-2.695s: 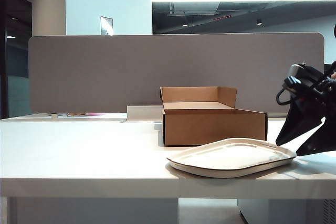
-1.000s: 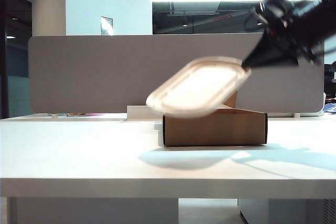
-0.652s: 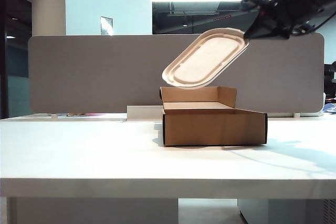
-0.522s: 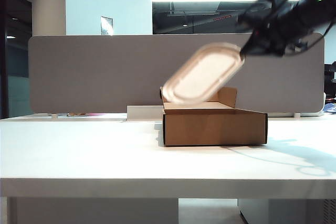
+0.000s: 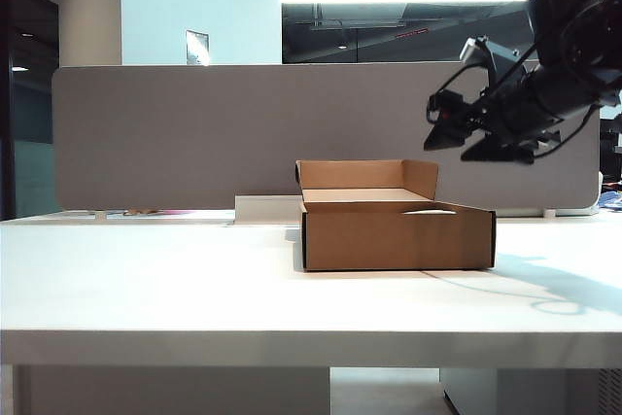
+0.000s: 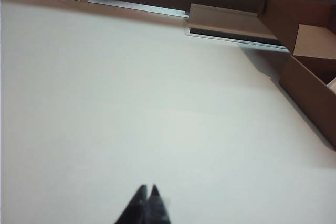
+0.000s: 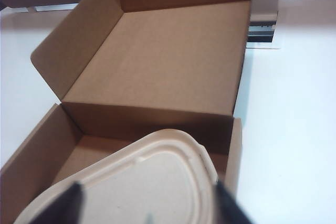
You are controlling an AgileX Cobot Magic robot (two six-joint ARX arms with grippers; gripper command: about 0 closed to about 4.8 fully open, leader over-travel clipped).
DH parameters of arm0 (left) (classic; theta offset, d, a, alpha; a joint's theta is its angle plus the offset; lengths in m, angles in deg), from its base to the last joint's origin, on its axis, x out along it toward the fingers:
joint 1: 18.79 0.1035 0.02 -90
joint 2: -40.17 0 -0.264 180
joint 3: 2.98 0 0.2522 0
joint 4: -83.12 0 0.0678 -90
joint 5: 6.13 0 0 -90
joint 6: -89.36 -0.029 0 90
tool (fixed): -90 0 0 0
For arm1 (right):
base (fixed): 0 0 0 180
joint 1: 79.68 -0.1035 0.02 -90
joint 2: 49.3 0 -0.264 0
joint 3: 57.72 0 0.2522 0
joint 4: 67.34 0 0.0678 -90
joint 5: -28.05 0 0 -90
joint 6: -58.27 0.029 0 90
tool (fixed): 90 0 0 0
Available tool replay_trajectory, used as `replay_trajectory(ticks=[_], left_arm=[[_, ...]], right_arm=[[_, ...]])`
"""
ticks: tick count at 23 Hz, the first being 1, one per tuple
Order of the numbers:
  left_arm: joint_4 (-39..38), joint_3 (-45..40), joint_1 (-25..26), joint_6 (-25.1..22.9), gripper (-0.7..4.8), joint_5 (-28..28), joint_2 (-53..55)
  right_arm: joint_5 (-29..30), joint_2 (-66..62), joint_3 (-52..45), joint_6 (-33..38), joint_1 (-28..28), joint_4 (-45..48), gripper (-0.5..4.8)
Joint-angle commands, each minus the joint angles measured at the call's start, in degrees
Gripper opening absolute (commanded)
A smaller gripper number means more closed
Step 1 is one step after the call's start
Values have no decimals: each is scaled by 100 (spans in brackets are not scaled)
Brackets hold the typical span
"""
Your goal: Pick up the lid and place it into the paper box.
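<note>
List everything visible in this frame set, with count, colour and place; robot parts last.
lid: one, cream-white, inside the box, its edge just showing over the front wall.
box: one, brown, mid-table, flaps up.
block: one, white, behind the box on its left.
table: one, white.
partition: one, grey, along the table's far edge.
right tool: one, black, open, above the box's right end.
left tool: one, black, shut, over bare table left of the box.

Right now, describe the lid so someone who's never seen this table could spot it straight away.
Find the brown paper box in the middle of the white table, below the open right claw. Inside it lies the lid, one end propped on the box's wall. It's the only cream-white, rounded, raised-rim piece there.
</note>
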Motion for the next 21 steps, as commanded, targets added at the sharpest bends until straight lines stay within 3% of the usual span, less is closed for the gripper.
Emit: replay_trajectory(ticks=[1,2,4,5,6,9,15,21], left_arm=[[90,4,0,-35,-3,0,2],[90,4,0,-35,-3,-2,2],[87,4,0,-35,-3,-2,2],[87,4,0,-35,-3,0,2],[87,4,0,-35,-3,0,2],[85,4,0,-35,-3,0,2],[83,4,0,-37,-3,11,2],[76,4,0,-35,-3,9,2]], right_arm=[[31,382,26,-50,11,-24,337],[28,485,26,-83,20,-85,332],[-31,883,26,-107,127,-579,176],[-55,1132,24,-111,214,-1005,44],[-76,1287,24,-136,291,-1281,-14],[-343,1801,-98,-258,560,-1926,-3],[-358,3604,-1803,-251,1292,-1510,-3],[-483,5224,-3143,-151,1266,-1545,-3]])
